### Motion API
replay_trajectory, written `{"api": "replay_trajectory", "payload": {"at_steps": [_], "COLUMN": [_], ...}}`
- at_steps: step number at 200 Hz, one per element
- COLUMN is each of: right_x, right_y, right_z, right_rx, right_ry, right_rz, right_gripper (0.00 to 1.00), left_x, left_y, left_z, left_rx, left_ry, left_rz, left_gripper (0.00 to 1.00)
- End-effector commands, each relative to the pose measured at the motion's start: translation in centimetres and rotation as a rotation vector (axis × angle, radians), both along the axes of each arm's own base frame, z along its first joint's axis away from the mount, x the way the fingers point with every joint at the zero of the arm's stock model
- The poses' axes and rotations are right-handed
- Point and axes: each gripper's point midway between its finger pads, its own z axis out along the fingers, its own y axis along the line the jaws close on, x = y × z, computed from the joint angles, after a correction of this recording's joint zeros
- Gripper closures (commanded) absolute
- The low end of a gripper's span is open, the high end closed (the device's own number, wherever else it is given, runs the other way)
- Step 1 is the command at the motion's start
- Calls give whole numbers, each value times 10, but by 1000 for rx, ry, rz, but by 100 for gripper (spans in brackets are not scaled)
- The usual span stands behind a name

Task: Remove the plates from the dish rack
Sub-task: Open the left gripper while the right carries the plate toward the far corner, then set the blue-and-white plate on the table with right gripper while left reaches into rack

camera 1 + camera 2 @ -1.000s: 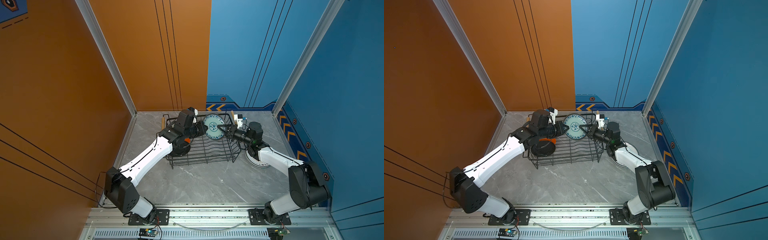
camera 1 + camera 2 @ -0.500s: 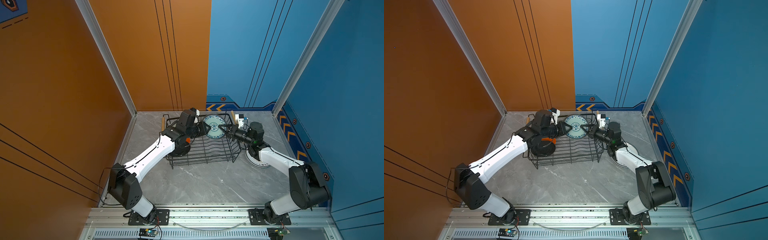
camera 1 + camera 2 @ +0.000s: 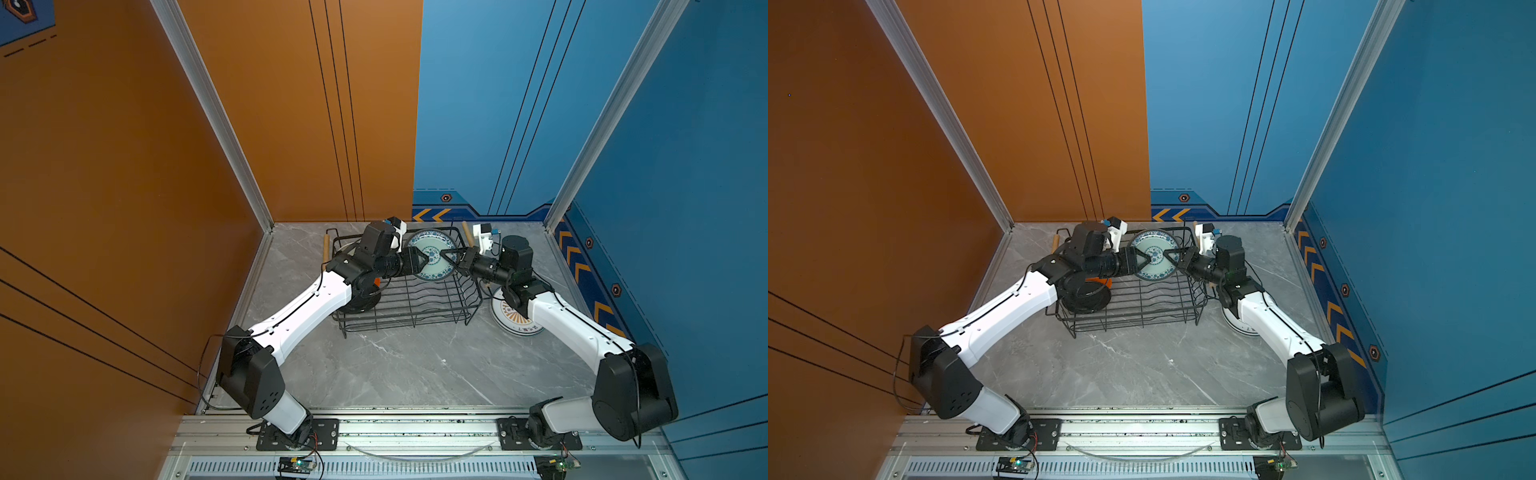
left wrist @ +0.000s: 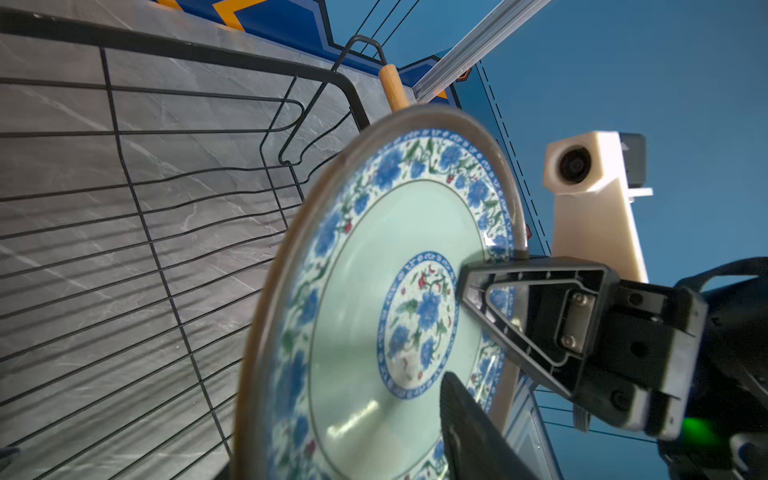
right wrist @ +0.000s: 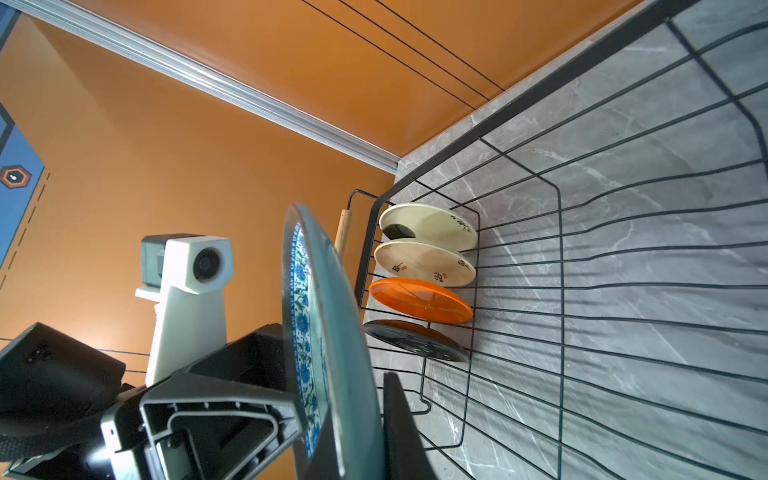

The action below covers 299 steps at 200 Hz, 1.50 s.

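Hanging on edge over the dish rack (image 3: 405, 309) — one blue-floral plate (image 3: 432, 243), its diameter running gripper to gripper. Left gripper (image 3: 423, 261): jaws apart, straddling the left rim. Right gripper (image 3: 448, 254): clamped on the right rim, so the carry likely falls to it. Right of the rack, on the table (image 3: 415, 374): sunburst plate (image 3: 509, 320), nearest that gripper — its lettering too small to read.

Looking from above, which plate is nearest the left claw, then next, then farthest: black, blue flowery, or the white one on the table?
1. Blue flowery plate: at the left gripper.
2. Black plate: in the rack's left end.
3. White plate: on the table, past the rack's right end.
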Motion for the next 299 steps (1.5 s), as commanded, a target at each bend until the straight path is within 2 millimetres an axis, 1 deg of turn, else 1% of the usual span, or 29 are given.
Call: {"api": "replay_trajectory", "payload": {"at_steps": [1, 23, 47, 82, 106, 126, 141, 149, 170, 192, 199, 207, 226, 234, 238, 242, 253, 272, 286, 287, 289, 299], "right_x": [-2, 0, 4, 8, 10, 14, 20, 24, 37, 48, 49, 51, 53, 55, 56, 57, 61, 72, 81, 82, 83, 90], "right_y": [-7, -12, -22, -45, -63, -86, -110, -125, -168, -214, -228, -245, -275, -283, -287, -290, -298, -308, -313, -313, -314, -315], "right_z": [0, 4, 14, 37, 53, 65, 71, 73, 71, 56, 48, 39, 16, 7, 1, -4, -18, -43, -57, -58, -60, -68], "right_rx": [-85, -98, -104, -122, -116, -113, -108, -117, -148, -228, -271, -321, -405, -430, -442, -458, -498, -537, -579, -583, -589, -600], "right_ry": [-10, -18, -31, -70, -93, -107, -113, -110, -90, -28, -3, 28, 115, 143, 160, 176, 209, 265, 295, 298, 302, 324], "right_rz": [-19, -29, -44, -89, -121, -167, -220, -263, -400, -554, -602, -661, -748, -765, -772, -782, -799, -808, -812, -812, -814, -811], "right_gripper": [100, 100, 100, 100, 100, 100, 100, 100, 100, 100, 100, 100, 100, 100, 100, 100, 100, 100, 100, 100, 100, 100], "left_x": [-14, -19, -22, -25, -26, -26, -25, -24, -19, -16, -15, -15, -14, -11, -10, -9, -5, 0, 3, 3, 4, 5], "left_y": [8, 16, 31, 54, 71, 88, 98, 103, 118, 123, 126, 127, 130, 136, 139, 142, 148, 152, 153, 154, 154, 154], "left_z": [37, 41, 40, 37, 33, 28, 25, 24, 20, 15, 12, 9, 5, 3, 3, 1, -3, -10, -12, -12, -12, -12], "left_rx": [-7, 15, 64, 113, 197, 302, 391, 439, 582, 676, 706, 744, 835, 874, 890, 908, 954, 1002, 1017, 1018, 1020, 1019], "left_ry": [-113, -134, -145, -155, -171, -194, -220, -230, -269, -297, -298, -297, -327, -325, -322, -317, -305, -288, -284, -284, -283, -282], "left_rz": [-43, -47, -29, 3, 37, 63, 77, 83, 121, 115, 122, 113, 103, 128, 139, 149, 162, 164, 176, 179, 182, 186], "left_gripper": [43, 42, 40, 39, 38, 38, 37, 37, 37, 35, 34, 31, 29, 29, 24, 22, 19, 16, 15, 12, 10, 9]}}
